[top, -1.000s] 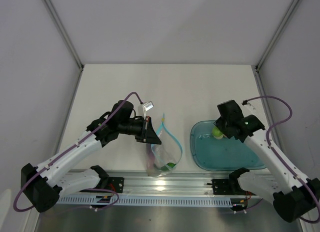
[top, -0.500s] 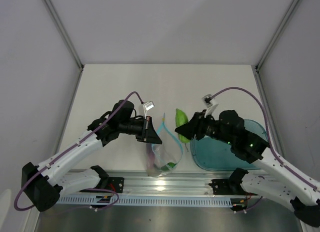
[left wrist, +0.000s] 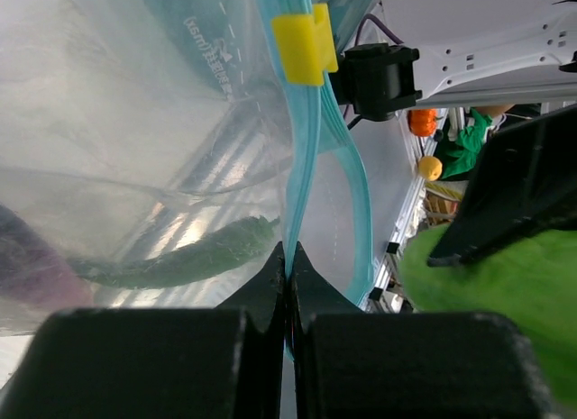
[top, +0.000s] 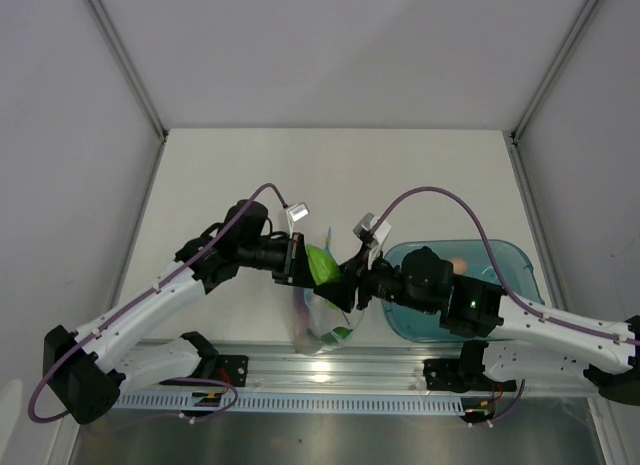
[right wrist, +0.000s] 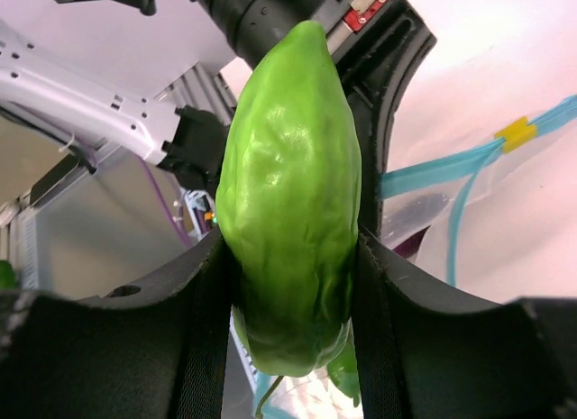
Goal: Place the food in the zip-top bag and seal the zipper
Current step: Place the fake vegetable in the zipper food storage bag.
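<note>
Right arm has swung over from the teal tray (top: 505, 270) to the bag mouth since a second ago, bringing the light green cucumber (top: 320, 263) with it; left arm has not moved.

Right gripper (top: 335, 277): jaws about half spread, clamped on the cucumber's sides. Right wrist view shows the fingers (right wrist: 203, 347) pressed on both flanks of the cucumber (right wrist: 288, 203), long axis up the frame. It hangs over the open top of the zip-top bag (top: 325, 320), just beside the left gripper (top: 303, 270), not inside yet.

Left gripper (left wrist: 288, 257): fully closed, pinching the zipper (left wrist: 302, 149) at one lip and holding the bag mouth up. Yellow slider (left wrist: 305, 45) sits further along the strip.

Other food: dark green pepper (left wrist: 189, 257) lies in the bottom of the bag; a dark purple eggplant (left wrist: 27, 257) is at the left edge of the left wrist view, cut off by the frame. From the top view both the pepper (top: 340, 333) and the eggplant show through the plastic.

Hard to see:
- Bag mouth and most of the zipper are covered by both grippers in the top view.
- A pinkish egg (top: 458, 264) in the tray is partly behind the right arm; rest of the tray's contents can't be told.
- Bag plastic is glary and crinkled, so its outline is vague.
- Cucumber's lower end is cut off in the left wrist view (left wrist: 487, 293).
</note>
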Robot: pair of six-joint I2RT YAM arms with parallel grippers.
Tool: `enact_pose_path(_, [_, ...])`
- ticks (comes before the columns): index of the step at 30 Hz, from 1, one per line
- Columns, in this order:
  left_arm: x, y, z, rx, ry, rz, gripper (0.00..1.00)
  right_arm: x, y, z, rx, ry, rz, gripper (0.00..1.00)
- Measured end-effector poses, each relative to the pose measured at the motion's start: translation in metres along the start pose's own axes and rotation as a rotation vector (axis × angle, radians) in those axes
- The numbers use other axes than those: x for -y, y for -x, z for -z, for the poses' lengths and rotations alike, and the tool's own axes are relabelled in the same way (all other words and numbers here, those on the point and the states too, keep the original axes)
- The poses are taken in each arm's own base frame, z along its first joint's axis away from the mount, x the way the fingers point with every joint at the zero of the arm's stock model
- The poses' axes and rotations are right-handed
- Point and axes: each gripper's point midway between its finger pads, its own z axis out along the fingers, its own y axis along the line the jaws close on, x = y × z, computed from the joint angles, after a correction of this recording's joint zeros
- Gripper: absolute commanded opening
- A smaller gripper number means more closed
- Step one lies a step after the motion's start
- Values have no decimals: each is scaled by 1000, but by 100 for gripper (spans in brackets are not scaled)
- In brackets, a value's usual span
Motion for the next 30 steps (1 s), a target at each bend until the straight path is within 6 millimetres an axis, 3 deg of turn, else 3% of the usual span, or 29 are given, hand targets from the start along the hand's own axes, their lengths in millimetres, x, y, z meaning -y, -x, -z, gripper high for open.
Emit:
enact_pose_path(5, [8,1,1,-3,-36,10,1,14,-15,-2,22,-46,1,0])
enact_pose_path(8, [15,1,2,-6,-64,14,0,19,-19,-5,30,-65,2,8])
enact_pose_path(11, [21,1,4,-6,-88,23,1,19,-16,-6,51,-68,1,25])
enact_pose_path(12, [24,1,5,-6,-101,23,1,18,-15,-6,61,-66,0,35])
enact_pose_path(13, [27,2,6,-4,-112,22,1,18,-14,-7,67,-65,0,40])
enact_pose_path(17, [30,4,7,6,-123,21,1,18,-12,-7,84,-75,-2,51])
enact_pose_path(19, [31,5,7,8,-124,25,0,18,-11,-7,89,-79,-3,63])
enact_pose_path(21, [32,5,7,8,-130,29,1,18,-11,-6,93,-85,0,67])
enact_pose_path(23, [34,5,8,5,-138,30,1,18,-9,-4,103,-91,1,81])
enact_pose_path(30, [35,5,7,5,-147,28,1,20,-1,6,133,-111,0,90])
